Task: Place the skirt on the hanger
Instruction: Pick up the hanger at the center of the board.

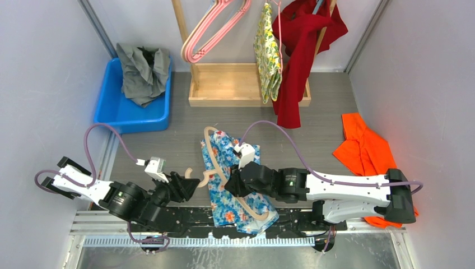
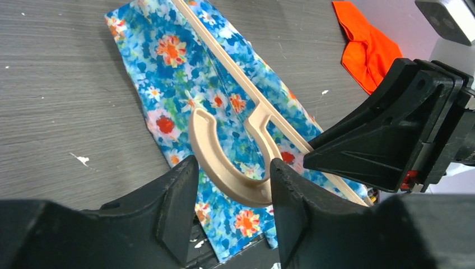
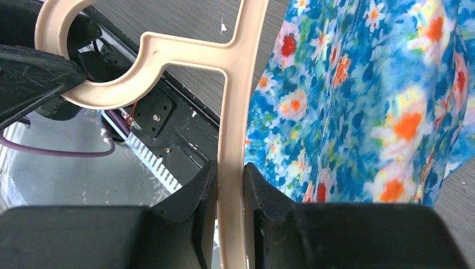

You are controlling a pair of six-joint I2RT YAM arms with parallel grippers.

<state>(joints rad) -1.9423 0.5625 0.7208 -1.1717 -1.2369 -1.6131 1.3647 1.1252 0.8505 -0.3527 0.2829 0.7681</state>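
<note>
The blue floral skirt (image 1: pixel 238 210) lies on the table between the arms, with the beige hanger (image 1: pixel 208 147) across it. In the right wrist view the skirt (image 3: pixel 364 101) spreads to the right of the hanger's bar (image 3: pixel 232 112). My right gripper (image 1: pixel 234 182) (image 3: pixel 230 179) is shut on that bar, just below the neck. The hanger's hook (image 2: pixel 224 171) curves out over the skirt (image 2: pixel 185 73) toward my left gripper (image 1: pixel 187 185) (image 2: pixel 234 190). That gripper is open, with the hook's bend lying between its fingers.
A blue bin (image 1: pixel 120 115) holding grey cloth (image 1: pixel 143 70) sits at the back left. A wooden rack (image 1: pixel 224 84) at the back carries pink hangers (image 1: pixel 213 28), a yellow floral garment (image 1: pixel 268 56) and a red garment (image 1: pixel 299 56). Orange cloth (image 1: pixel 364 148) lies at the right.
</note>
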